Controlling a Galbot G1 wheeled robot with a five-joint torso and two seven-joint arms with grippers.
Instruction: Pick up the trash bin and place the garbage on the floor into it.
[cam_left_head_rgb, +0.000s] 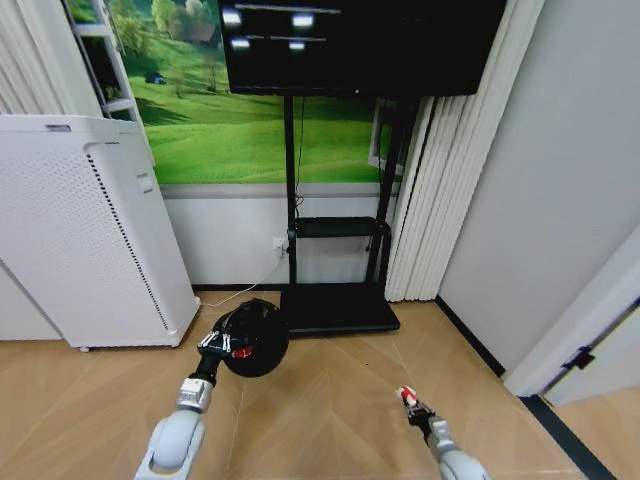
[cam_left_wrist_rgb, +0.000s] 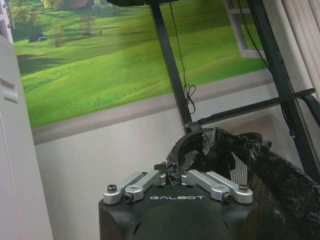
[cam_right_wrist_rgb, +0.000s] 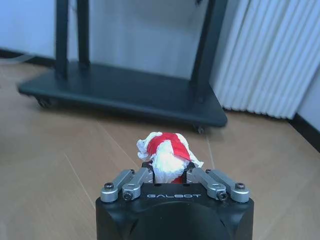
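Black wire mesh lined with a crumpled black bag forms the round trash bin (cam_left_head_rgb: 255, 338), which the left gripper (cam_left_head_rgb: 216, 346) holds off the floor (cam_left_head_rgb: 330, 400) by its near rim with fingers (cam_left_wrist_rgb: 145, 181) closed on it, just in front of the TV stand base (cam_left_head_rgb: 335, 310) and right of the white air purifier (cam_left_head_rgb: 85, 235). Right gripper (cam_left_head_rgb: 408, 398), low over bare herringbone parquet to the right, is clamped on a crumpled red-and-white wrapper (cam_right_wrist_rgb: 167, 155), well apart from the bin.

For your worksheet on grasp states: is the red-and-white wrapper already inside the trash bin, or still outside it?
Outside. The wrapper sits pinched in the right gripper, apart from the trash bin, which the left gripper holds by its rim.
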